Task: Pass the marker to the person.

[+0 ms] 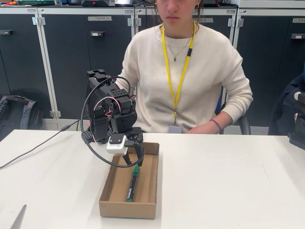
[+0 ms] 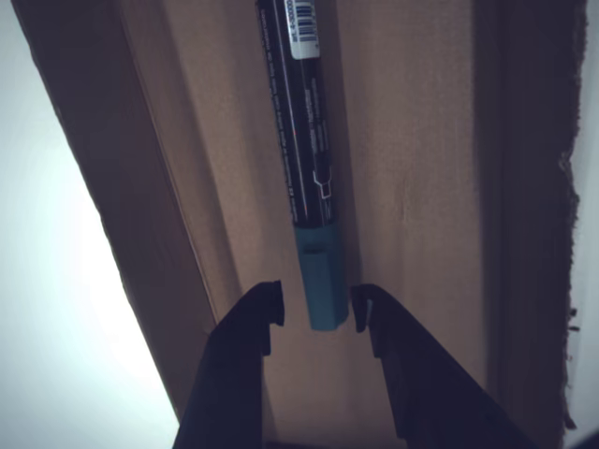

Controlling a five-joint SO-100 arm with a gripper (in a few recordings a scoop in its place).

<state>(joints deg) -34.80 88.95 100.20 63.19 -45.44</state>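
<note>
none of the handover is done yet: the person (image 1: 190, 81) is sitting behind the worktop (image 1: 228, 181), well apart from the cardboard tray (image 1: 110, 202), whose low walls are leaving little room sideways but open room above. the tool (image 2: 315, 316) is hanging released, jaws straddling the green end without closing. the marker (image 1: 132, 183) is lying flat in the tray, ungrasped; gripping, lifting and passing are left.
</note>
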